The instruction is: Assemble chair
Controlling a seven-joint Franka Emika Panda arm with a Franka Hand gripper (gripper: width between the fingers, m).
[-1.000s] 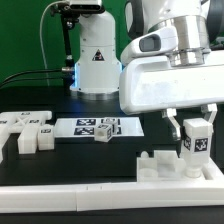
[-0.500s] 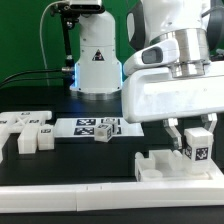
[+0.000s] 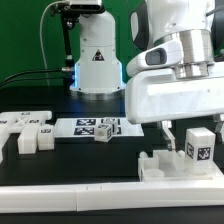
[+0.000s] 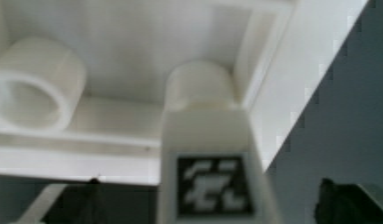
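Observation:
My gripper (image 3: 192,136) hangs at the exterior view's right, opening around a white block-like chair part (image 3: 202,146) that carries a black marker tag. The part stands upright, with its lower end at a larger white chair piece (image 3: 165,167) lying on the black mat. In the wrist view the tagged part (image 4: 213,160) runs between my two dark fingertips (image 4: 63,207), and the gripper's midpoint (image 4: 209,208) lies on it. Beyond it are the white piece's flat face (image 4: 135,40) and a rounded peg (image 4: 37,92). Whether the part is seated in the piece is hidden.
Several loose white chair parts (image 3: 27,133) lie at the exterior view's left. The marker board (image 3: 85,127) lies mid-table with a small tagged cube (image 3: 103,132) on it. The robot base (image 3: 97,60) stands behind. A white wall (image 3: 60,187) borders the front.
My gripper has moved slightly down and towards the exterior view's right, and the tagged part moved with it. The larger white chair piece has shifted slightly too.

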